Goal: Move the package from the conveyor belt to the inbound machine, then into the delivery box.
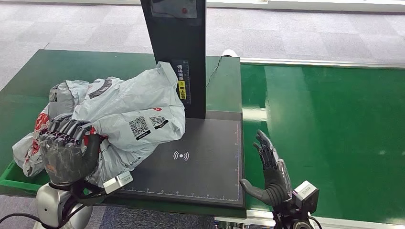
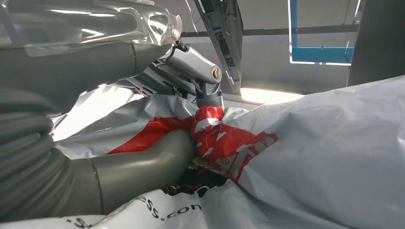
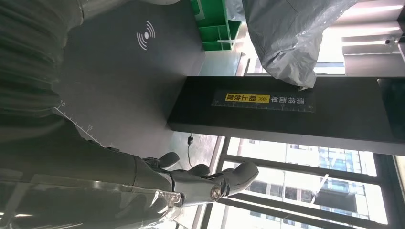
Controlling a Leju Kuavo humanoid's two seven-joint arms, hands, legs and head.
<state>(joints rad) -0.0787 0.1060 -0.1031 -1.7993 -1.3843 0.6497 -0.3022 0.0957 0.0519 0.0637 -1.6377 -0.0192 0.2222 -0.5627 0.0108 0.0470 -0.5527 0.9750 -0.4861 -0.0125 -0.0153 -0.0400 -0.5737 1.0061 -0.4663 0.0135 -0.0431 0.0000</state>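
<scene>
A grey plastic package (image 1: 129,112) with QR labels and red print is held up in the air over the left part of the black inbound machine pad (image 1: 200,162) and the pile of bags beside it. My left hand (image 1: 64,148) grips its near left end; in the left wrist view the fingers (image 2: 196,71) and thumb (image 2: 143,164) close on the red-printed bag (image 2: 224,138). My right hand (image 1: 272,169) stands open with fingers straight at the pad's right edge, holding nothing; the right wrist view shows its fingers (image 3: 210,179) spread near the black post (image 3: 286,107).
The machine's black upright post (image 1: 179,52) rises behind the pad. A green delivery box (image 1: 12,179) sits at the left under more bags (image 1: 59,95). The green conveyor belt (image 1: 329,129) stretches to the right.
</scene>
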